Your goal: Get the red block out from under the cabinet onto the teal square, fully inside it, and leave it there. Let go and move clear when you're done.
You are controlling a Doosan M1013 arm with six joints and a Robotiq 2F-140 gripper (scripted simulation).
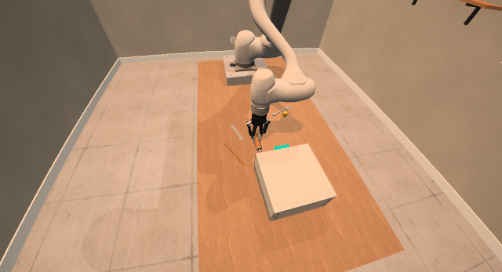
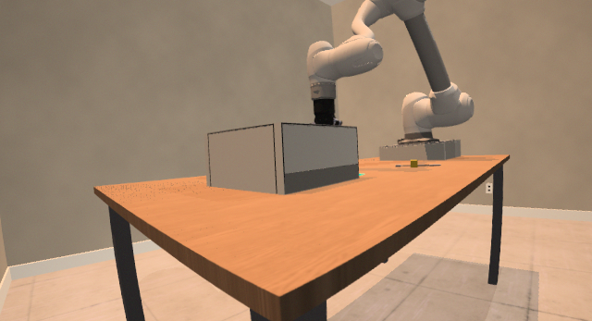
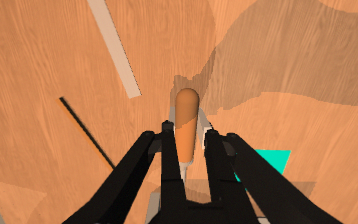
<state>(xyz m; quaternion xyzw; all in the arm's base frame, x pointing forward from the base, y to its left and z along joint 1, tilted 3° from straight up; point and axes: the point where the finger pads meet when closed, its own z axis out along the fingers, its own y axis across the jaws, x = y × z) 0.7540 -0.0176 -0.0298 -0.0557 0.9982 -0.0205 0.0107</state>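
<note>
My gripper is shut on the orange handle of a tool. The tool's thin metal shaft points toward the cabinet, and its far end is hidden. The white cabinet stands on the table, with a dark band low on one side in the exterior view. The gripper is beside the cabinet's near-base corner; in the exterior view its fingers are hidden behind the cabinet. The teal square lies at the cabinet's edge, partly hidden. The red block is not visible in any view.
A pale flat strip and a thin orange rod lie on the table beside the gripper. A wrench and a yellow block lie nearer the arm's base.
</note>
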